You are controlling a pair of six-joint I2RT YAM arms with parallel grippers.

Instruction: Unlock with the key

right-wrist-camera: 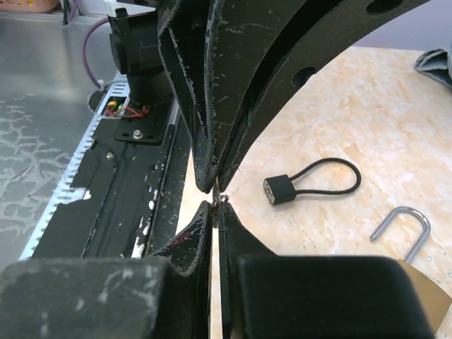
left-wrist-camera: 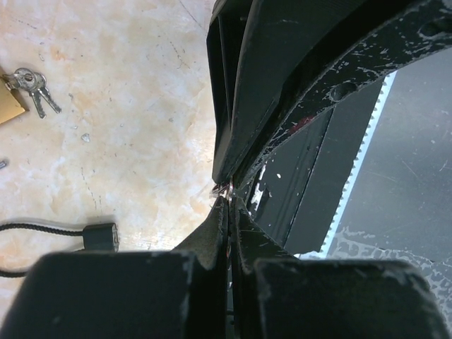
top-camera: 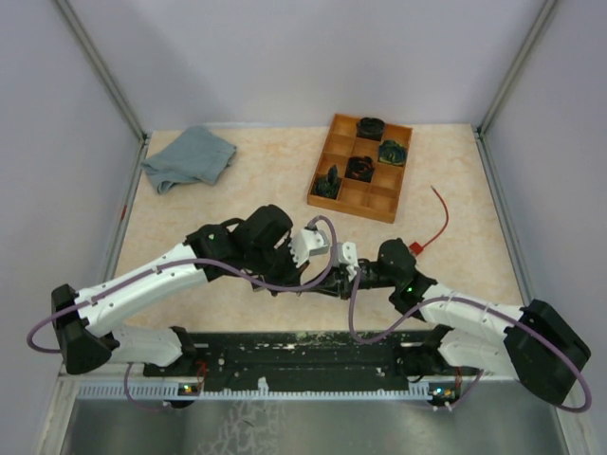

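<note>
My left gripper [top-camera: 297,288] and right gripper [top-camera: 358,275] meet tip to tip well above the table's near middle. Between them is a thin metal key [left-wrist-camera: 227,189], and both pairs of jaws are shut on it. In the left wrist view my left gripper [left-wrist-camera: 229,203] comes up from below and the right one's fingers [left-wrist-camera: 244,134] hang from above. The right wrist view shows the key [right-wrist-camera: 221,200] pinched at my right gripper [right-wrist-camera: 215,210]. A brass padlock [right-wrist-camera: 418,279] with a silver shackle lies on the table beside them, partly cut off by the frame.
A black cable lock [right-wrist-camera: 282,189] lies near the padlock. A bunch of keys [left-wrist-camera: 32,88] rests by the brass body. A wooden compartment tray [top-camera: 353,205] with dark items, a blue-grey cloth [top-camera: 190,156] and a red wire [top-camera: 438,223] lie farther back. A black rail [top-camera: 303,355] runs along the near edge.
</note>
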